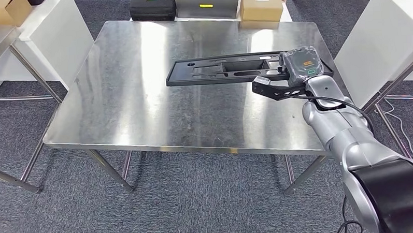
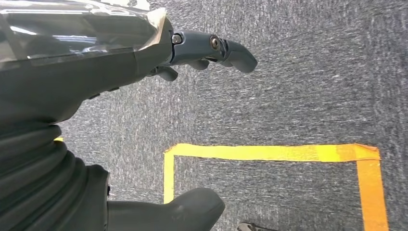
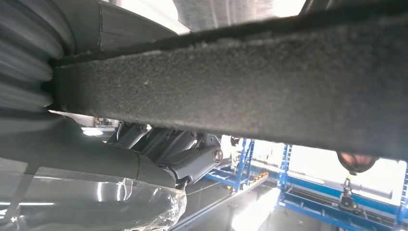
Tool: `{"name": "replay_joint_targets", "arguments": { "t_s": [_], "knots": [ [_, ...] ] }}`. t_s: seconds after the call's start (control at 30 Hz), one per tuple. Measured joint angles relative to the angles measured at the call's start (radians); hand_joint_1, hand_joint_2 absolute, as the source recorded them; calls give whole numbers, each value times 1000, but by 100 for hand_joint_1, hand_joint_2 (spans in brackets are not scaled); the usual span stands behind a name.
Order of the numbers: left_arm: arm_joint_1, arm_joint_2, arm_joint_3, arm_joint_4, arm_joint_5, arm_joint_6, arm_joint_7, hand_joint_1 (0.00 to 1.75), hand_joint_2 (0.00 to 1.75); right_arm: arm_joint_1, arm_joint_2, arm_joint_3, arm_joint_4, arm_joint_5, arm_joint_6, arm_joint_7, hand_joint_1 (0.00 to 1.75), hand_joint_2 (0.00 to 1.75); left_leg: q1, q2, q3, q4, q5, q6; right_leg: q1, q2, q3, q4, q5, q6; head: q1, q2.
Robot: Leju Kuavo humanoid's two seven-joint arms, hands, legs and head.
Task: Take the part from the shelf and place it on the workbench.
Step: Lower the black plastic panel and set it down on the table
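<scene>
Nearest, low right in the head view: silver right arm reaching up over the steel workbench. Right hand clamped on the right end of the long black part, held level above the bench's far right area; contact with the surface unclear. In the right wrist view, rough black edge of the part pressed across the hand, dark fingers curled beneath it. Left hand hanging over grey carpet, grasping nothing, fingers loosely apart, yellow floor tape below. Beyond the bench: black case, cardboard box
</scene>
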State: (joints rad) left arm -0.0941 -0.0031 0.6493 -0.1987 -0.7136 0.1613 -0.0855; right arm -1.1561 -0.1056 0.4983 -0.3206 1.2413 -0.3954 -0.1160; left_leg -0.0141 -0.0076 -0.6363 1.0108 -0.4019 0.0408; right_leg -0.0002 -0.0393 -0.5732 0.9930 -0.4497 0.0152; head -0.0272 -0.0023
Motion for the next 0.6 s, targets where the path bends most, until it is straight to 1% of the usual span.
{"name": "replay_joint_targets", "arguments": {
  "t_s": [0.17, 0.33, 0.5, 0.6],
  "knots": [
    [-1, 0, 11, 0, 4, 7, -24, 0, 175, 0, 1, -10, 5, 11, 4, -28, 175, 175, 3, 0, 0, 0, 0, 0, 0, 0, 0, 0, 0, 0, 0, 0],
    [1, -2, 33, 0, 28, 40, -89, 0, 175, 0, 7, -17, 7, 35, 12, -30, 175, 175, 6, 0, 0, 0, 0, -1, 0, 0, 0, 0, 0, 0, 0, 0],
    [2, -3, 70, -1, 57, 53, -182, 0, 175, 6, 7, -28, 9, 53, 12, -32, 175, 175, 8, 1, 0, 0, 0, -1, 0, 0, 0, 0, 0, -1, 0, 0],
    [0, -5, 83, -2, 57, 55, -201, 0, 175, 12, -1, -40, 10, 55, 10, -37, 175, 175, 8, 0, 0, 0, 0, -1, 0, 0, 0, 0, 0, -1, 0, 0]
  ]
}}
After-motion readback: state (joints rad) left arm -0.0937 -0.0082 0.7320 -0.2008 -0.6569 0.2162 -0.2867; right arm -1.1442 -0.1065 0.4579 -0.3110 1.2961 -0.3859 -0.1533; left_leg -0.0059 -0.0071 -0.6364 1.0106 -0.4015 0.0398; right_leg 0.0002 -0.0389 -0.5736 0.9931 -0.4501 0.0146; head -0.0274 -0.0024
